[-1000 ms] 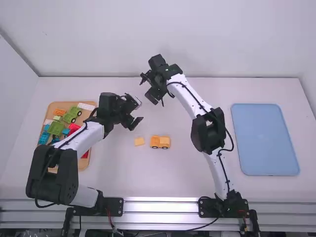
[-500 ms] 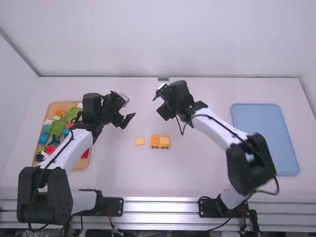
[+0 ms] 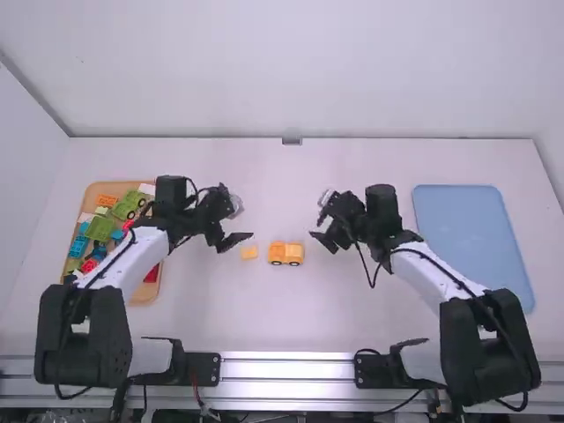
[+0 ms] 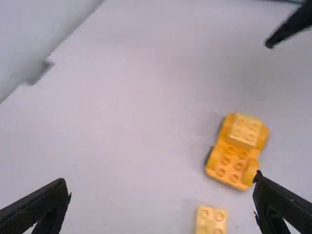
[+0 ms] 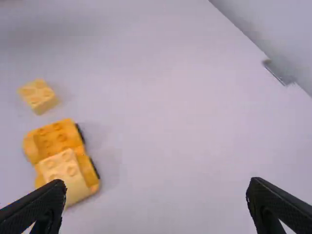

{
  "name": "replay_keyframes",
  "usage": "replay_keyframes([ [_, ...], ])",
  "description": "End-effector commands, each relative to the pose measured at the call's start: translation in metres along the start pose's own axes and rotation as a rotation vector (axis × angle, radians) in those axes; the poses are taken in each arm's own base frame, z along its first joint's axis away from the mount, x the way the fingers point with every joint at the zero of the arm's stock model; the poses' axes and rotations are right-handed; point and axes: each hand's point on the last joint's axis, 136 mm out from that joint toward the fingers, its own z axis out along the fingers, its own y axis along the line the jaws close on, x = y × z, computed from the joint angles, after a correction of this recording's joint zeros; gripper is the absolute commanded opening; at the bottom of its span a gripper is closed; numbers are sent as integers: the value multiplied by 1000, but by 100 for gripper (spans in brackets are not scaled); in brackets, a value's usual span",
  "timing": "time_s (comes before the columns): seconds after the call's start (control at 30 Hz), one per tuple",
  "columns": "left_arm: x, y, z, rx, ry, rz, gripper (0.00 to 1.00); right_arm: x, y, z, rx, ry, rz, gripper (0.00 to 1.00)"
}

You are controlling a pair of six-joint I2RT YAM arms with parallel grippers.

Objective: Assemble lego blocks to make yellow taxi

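Note:
My left gripper (image 3: 236, 223) is open above the table, just up and left of the loose bright yellow brick (image 3: 249, 252). To the right of that brick, apart from it, the orange-yellow car (image 3: 285, 254) stands on its wheels. My right gripper (image 3: 318, 219), also open, hangs up and right of the car. In the left wrist view, a paler block (image 4: 245, 129) sits on the car's end farther from the loose brick (image 4: 211, 220); nothing is between the fingers of my left gripper (image 4: 162, 187). The car (image 5: 54, 139) also shows in the right wrist view, beside my empty right gripper (image 5: 156, 186).
An orange tray (image 3: 141, 293) of mixed coloured bricks and green vehicle parts lies at the left, partly under the left arm. A flat blue tray (image 3: 472, 247) lies at the right. A small grey bracket (image 3: 292, 141) is at the table's back edge.
My right gripper has come back from the far side of the table and moved right. The left gripper drew back left, then shifted slightly right and nearer the camera. Car and loose brick stayed put.

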Motion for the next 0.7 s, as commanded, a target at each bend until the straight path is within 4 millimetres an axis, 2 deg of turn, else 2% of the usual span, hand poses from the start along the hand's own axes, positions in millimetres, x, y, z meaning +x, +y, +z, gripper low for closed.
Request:
replay_keyframes([
  [0.0, 8, -30, 13, 161, -98, 85, 99, -18, 28, -8, -205, -193, -117, 98],
  [0.2, 45, -45, 36, 272, -115, 60, 99, -9, 21, -13, -245, -264, -147, 98],
  [0.37, 71, -55, 48, 318, -96, 52, 99, -3, 17, -1, -277, -258, -117, 99],
  [0.67, 99, -39, 35, 218, -84, -51, 99, -7, 16, 23, -329, -254, -121, 98],
])
